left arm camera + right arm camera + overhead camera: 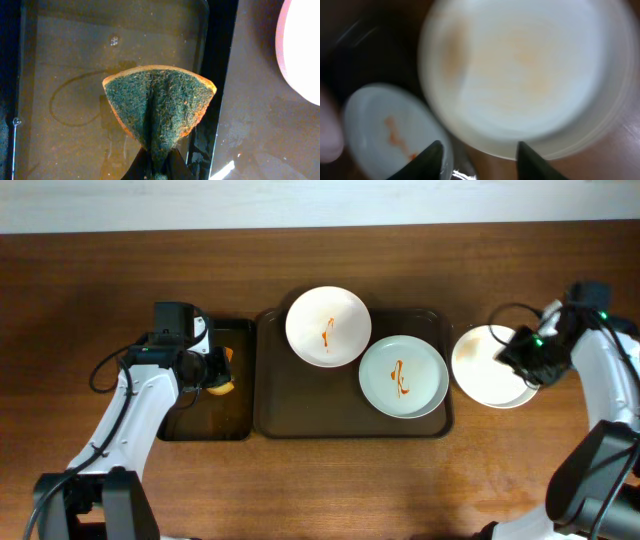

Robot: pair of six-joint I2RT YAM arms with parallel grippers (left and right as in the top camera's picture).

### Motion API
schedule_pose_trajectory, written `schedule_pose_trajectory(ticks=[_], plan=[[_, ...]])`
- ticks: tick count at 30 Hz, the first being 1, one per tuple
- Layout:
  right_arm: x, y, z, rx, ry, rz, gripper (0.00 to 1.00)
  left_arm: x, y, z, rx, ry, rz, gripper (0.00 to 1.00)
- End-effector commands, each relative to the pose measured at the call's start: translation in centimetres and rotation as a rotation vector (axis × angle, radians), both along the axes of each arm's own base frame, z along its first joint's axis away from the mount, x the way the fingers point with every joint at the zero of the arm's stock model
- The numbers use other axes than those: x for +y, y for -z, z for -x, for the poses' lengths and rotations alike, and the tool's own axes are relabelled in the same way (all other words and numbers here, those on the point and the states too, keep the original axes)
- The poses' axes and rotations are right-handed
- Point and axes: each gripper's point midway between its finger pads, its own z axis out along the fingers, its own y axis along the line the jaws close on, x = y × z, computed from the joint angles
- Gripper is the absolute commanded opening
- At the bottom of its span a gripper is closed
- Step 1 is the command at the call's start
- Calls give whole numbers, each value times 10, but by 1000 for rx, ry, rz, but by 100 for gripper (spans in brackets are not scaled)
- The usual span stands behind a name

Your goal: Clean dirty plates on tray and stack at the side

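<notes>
Two plates with orange-red squiggles lie on the dark brown tray: one at the back left, one at the right. A third, plain white plate lies on the table right of the tray. My right gripper is open above that plate's right edge; the right wrist view shows the plate blurred and the marked plate beyond. My left gripper is shut on a green and orange sponge over the narrow black tray.
The black tray holds a thin film of water with a ring mark. The plate at the back left overhangs the brown tray's back rim. Cables trail from both arms over the wooden table.
</notes>
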Motion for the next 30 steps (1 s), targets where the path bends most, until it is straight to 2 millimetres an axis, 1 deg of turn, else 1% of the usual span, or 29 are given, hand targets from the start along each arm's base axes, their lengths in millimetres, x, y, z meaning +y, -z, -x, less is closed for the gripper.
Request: schedule_pose_trajectory(ticks=[1,2,3,5,7,9,11,13,16,18,20,23,26,28,30], plan=[[68,-39,-32,-194,-357,4,58,3,2,-1,2,5,-9,0],[86,-42,-40,-235,-421,24,59,3,2,-1,2,5,-9,0],[104,-44,-49,-275,-467,42,63,2,2,0,2,5,-9,0],[132,-47,-66,-344,-526,93,63,2,2,0,2,6,-8,0],[158,-42,-81,-393,-575,115,61,2,2,0,2,6,-8,0],[175,-31,-90,-412,-608,129,59,2,2,0,2,6,-8,0],[196,-10,-99,-414,-648,120,59,2,2,0,3,6,-8,0],[210,10,-104,-409,-676,113,59,2,2,0,3,6,-8,0],[227,39,-110,-400,-705,105,59,2,2,0,3,6,-8,0],[230,58,-116,-378,-655,80,59,2,2,0,3,6,-8,0],[230,69,-118,-360,-617,62,53,2,2,0,4,6,-8,0],[237,77,-114,-339,-615,44,39,2,2,0,3,6,-8,0],[259,76,-104,-337,-664,-2,18,2,2,0,3,6,-8,0],[269,78,-93,-304,-680,-30,4,2,2,0,3,6,-8,0],[271,80,-82,-253,-668,-59,4,2,2,0,3,6,-8,0]])
